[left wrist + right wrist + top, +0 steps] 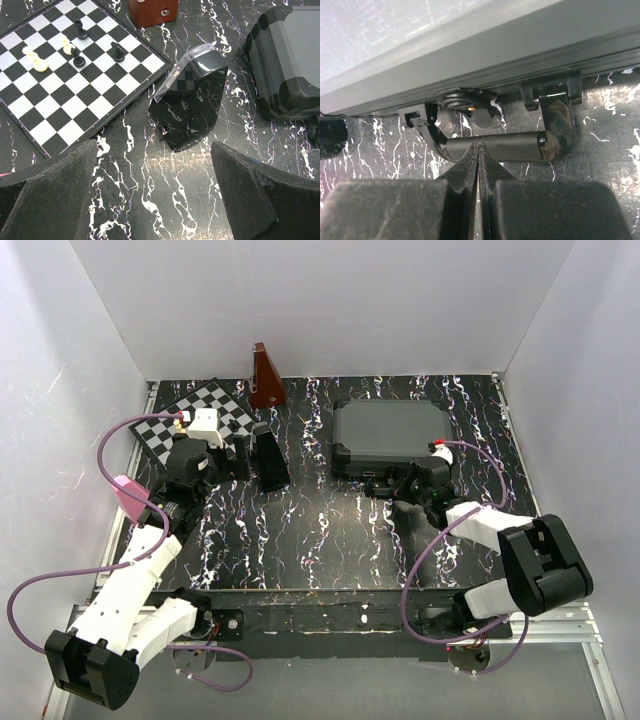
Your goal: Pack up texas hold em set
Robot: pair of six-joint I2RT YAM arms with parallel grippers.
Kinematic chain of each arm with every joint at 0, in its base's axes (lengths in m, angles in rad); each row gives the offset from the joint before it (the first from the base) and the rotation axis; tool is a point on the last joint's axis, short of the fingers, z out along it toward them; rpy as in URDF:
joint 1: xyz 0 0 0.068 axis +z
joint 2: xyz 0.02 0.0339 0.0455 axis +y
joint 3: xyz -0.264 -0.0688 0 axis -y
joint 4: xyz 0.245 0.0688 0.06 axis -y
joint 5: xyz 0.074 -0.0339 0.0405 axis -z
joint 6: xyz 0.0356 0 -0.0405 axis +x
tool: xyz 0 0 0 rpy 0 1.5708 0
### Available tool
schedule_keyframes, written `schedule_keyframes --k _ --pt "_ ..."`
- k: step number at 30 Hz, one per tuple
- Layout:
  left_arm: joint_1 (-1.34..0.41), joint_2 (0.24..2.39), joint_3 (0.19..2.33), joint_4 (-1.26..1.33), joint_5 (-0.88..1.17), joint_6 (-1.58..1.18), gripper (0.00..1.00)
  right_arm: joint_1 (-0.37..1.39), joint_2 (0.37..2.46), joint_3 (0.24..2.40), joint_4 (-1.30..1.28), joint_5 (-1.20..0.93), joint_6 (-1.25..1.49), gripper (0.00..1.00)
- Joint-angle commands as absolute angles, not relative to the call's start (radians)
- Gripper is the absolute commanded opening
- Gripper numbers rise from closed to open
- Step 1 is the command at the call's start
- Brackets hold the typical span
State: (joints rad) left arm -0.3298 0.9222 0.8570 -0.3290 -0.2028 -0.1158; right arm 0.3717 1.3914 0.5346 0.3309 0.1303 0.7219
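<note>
The black hard case (390, 430) lies shut at the back right of the table; it also shows in the left wrist view (295, 65) and the right wrist view (470, 60). Its handle (510, 146) lies flat on the table at the case's near side. My right gripper (385, 483) is shut, and in its wrist view (479, 145) its tips press together against the handle bar, not around it. My left gripper (238, 455) is open and empty over bare table (155, 190). Chips, cards, dice and buttons are out of view.
A black marbled pyramid-shaped object (192, 102) with a clear flap stands just ahead of my left fingers (268, 458). The chessboard (65, 75) with a few pieces lies at the back left (200, 415). The brown pyramid (265, 378) stands at the back wall.
</note>
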Motion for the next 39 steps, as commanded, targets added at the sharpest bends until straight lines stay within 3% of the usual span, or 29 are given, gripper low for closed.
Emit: schedule_keyframes --k 1,39 --pt "-0.331 0.907 0.854 -0.324 -0.213 -0.114 0.98 0.390 1.425 0.574 0.370 0.167 0.710 0.06" --pt "-0.331 0.907 0.853 -0.322 -0.216 -0.114 0.98 0.393 1.557 0.646 0.367 0.250 0.704 0.06"
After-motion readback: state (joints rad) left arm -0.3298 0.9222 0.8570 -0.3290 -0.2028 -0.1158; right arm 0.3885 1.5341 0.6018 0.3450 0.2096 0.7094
